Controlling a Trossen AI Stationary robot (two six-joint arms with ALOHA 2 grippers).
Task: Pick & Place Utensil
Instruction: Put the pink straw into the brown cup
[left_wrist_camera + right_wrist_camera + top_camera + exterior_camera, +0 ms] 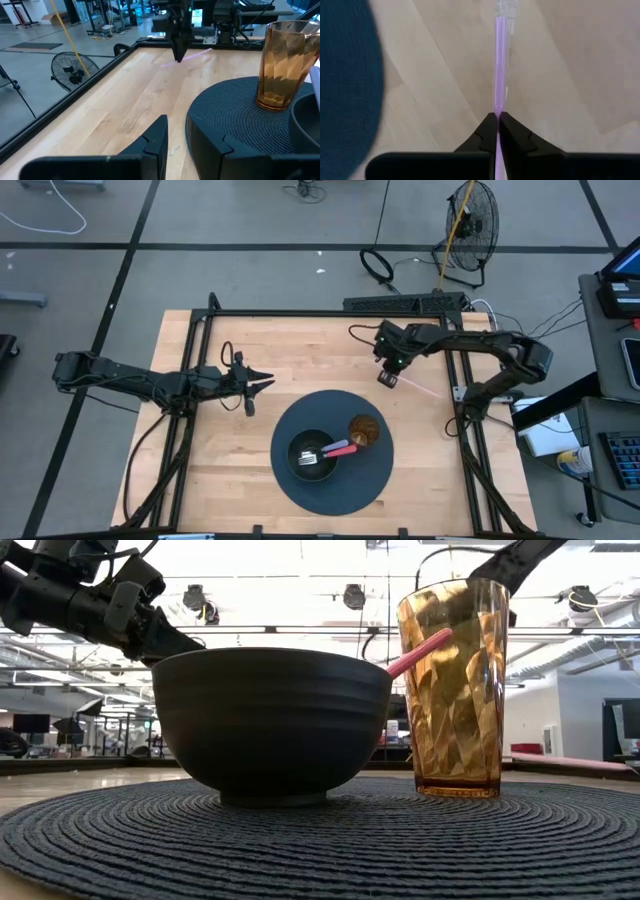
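Observation:
A utensil with a purple handle lies out toward the table's right edge, and my right gripper is shut partway along it; its pale head points away. The black bowl stands on a dark round placemat and holds a fork with a pink handle. An amber glass stands beside the bowl. My left gripper hovers open left of the mat, touching nothing. My right gripper pinches the purple handle between its two fingertips, with part of it running on past them, away from the pale head. The fingers come from above, pointing down, and stand across the handle. The utensil lies about level; I cannot tell whether it is clear of the table.
The placemat fills the table's near middle, with the glass and bowl on it. Bare wood lies between the mat and the far edge. A black frame rail runs round the table. A floor fan stands beyond it.

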